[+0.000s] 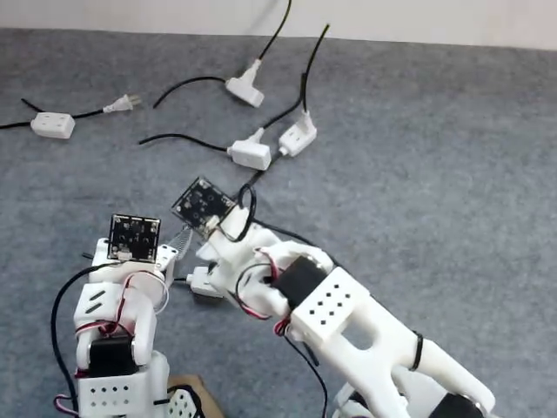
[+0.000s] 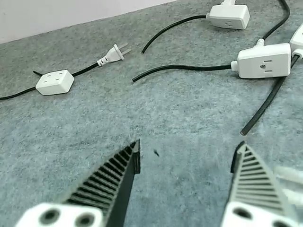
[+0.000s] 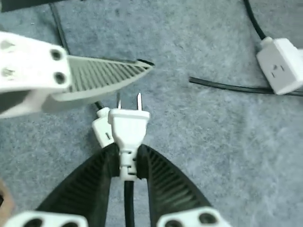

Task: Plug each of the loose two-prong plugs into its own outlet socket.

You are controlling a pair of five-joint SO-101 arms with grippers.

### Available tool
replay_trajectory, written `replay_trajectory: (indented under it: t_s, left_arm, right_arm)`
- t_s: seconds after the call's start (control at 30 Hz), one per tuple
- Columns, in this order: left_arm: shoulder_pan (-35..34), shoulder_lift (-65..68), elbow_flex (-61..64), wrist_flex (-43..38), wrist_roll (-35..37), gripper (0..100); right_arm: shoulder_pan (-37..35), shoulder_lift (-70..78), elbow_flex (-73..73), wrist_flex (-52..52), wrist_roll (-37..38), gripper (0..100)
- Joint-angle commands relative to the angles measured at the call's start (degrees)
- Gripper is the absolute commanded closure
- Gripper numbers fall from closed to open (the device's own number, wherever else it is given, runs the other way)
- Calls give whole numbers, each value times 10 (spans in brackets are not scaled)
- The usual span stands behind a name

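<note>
Over on the left, the left gripper (image 2: 187,156) hangs low over the grey, felt-like mat (image 2: 189,118) with its jaws wide apart and nothing between them. Its ridged fingers (image 2: 114,177) taper to points. Out beyond it a small white socket block (image 2: 55,82), boxy with rounded corners, lies on a black cord. Near it the loose plug (image 2: 112,54) rests flat, white-bodied, with two bare metal prongs aimed away from the block (close by, but not touching). Towards the middle, the right gripper (image 3: 127,151) is clamped on the second plug (image 3: 129,124). Its black ribbed fingers (image 3: 165,182) pinch the narrow neck where the cord leaves the body, so the prongs stick straight out ahead. One pale finger of the left gripper sits just beyond those prongs, close but apart. Further right, three more white sockets lie on the mat: a flat outlet (image 1: 245,91) farthest back, a chunky outlet (image 1: 250,154) nearer the arms, and a smaller outlet (image 1: 298,138) just beside it. All three are on glossy black cables (image 2: 266,103) that curl across the fuzzy surface.
</note>
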Motion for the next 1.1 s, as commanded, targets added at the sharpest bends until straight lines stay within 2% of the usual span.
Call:
replay_trajectory:
  t_s: [0.0, 0.57, 0.87, 1.07]
  left_arm:
    - [7, 2, -3, 5, -3, 684]
    - [7, 2, -48, 4, 16, 684]
    - [8, 3, -65, 5, 18, 684]
    - [47, 3, -26, 6, 17, 684]
  right_arm:
    - [13, -23, -47, 8, 5, 991]
    - [8, -22, -6, 19, 31, 991]
    - [-61, -22, -11, 19, 30, 991]
    - [-70, -29, -11, 19, 29, 991]
